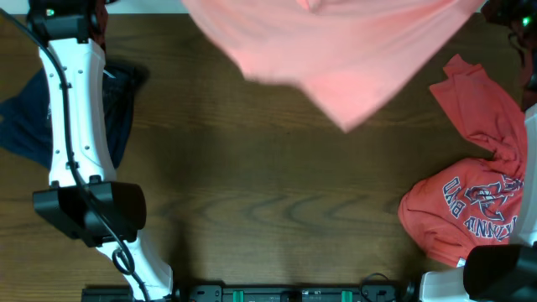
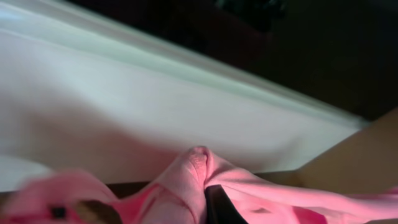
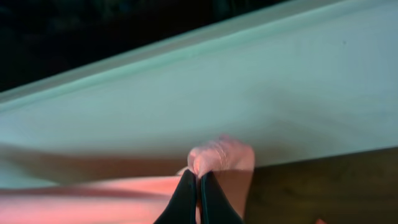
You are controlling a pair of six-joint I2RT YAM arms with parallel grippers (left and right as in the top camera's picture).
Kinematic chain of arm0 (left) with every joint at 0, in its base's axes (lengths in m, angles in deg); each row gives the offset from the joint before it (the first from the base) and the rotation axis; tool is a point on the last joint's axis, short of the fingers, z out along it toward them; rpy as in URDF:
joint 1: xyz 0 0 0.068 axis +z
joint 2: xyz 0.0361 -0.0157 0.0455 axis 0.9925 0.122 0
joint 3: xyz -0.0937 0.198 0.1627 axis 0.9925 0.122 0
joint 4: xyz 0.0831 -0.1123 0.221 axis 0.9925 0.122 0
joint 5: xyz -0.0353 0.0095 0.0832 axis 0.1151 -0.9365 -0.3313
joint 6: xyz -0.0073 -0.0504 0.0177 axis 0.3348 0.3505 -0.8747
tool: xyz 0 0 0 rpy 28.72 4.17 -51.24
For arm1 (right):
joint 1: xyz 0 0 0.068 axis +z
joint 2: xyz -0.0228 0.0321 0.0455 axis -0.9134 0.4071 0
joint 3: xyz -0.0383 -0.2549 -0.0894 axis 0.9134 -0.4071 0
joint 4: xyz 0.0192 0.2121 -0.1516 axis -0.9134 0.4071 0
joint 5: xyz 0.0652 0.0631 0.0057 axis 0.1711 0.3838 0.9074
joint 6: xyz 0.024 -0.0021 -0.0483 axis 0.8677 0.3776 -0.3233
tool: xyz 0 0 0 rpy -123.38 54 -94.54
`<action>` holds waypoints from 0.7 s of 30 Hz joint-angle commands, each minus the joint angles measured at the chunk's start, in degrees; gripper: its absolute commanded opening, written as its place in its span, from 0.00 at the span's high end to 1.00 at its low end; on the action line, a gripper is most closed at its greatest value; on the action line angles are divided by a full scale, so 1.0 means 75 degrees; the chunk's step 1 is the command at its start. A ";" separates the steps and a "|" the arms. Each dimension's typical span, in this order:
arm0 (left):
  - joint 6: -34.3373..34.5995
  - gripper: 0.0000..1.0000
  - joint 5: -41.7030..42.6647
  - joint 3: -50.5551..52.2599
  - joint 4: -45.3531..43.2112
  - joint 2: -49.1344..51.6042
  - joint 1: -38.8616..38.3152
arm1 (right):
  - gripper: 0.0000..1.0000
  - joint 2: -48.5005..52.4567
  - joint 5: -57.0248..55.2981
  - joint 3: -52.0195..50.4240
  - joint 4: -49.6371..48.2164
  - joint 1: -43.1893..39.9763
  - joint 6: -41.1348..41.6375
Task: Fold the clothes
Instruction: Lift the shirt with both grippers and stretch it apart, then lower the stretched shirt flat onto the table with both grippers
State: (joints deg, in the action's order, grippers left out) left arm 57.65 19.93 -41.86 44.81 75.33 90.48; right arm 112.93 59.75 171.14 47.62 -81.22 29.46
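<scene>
The table (image 1: 252, 193) is dark brown wood with a visible grain, and the overhead view shows three pieces of clothing around it. The pink garment (image 1: 336, 50) hangs blurred across the far edge, lifted off the wood and narrowing down to one low corner near the middle. A red shirt (image 1: 474, 197) with a white printed emblem lies crumpled at the right side. A dark blue garment (image 1: 25, 117) lies at the left, partly under the white left arm (image 1: 71, 109). Neither fingertip can be seen from above. Only the wrist cameras show them, each in front of a pale white surface (image 2: 155, 106) with darkness beyond it. In the right wrist view the right gripper (image 3: 199, 182) has its two dark fingers pressed together — a small bunch of the pink cloth is pinched between them and stands up above the tips. In the left wrist view the left gripper (image 2: 205, 186) is almost covered by the pink cloth. Only a dark piece of finger shows, and the cloth rises in a tight fold right at it, so this grip also looks closed on the garment.
</scene>
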 commanded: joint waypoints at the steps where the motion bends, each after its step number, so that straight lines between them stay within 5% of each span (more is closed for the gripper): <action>1: 0.0755 0.94 0.0557 -0.0143 0.0420 -0.0242 0.0128 | 0.99 -0.0198 -0.0277 0.0452 0.0761 -0.0099 -0.0315; 6: -0.1480 0.94 0.0274 -0.0041 0.3794 -0.0236 0.0067 | 0.99 -0.0149 -0.0857 0.0385 0.3287 -0.0003 -0.1268; 10: -0.2617 0.94 -0.1303 0.0530 0.6100 -0.0233 0.0055 | 0.99 -0.0146 -0.1393 -0.0108 0.5109 0.0117 -0.1830; 21: -0.2818 0.94 -0.1606 0.4345 0.6831 -0.0233 0.0047 | 0.99 -0.0146 -0.2786 -0.2369 0.6854 0.0087 -0.1906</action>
State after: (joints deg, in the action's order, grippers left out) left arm 38.54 9.63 -14.37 95.67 73.93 90.70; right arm 112.10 43.03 155.58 98.35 -80.74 16.54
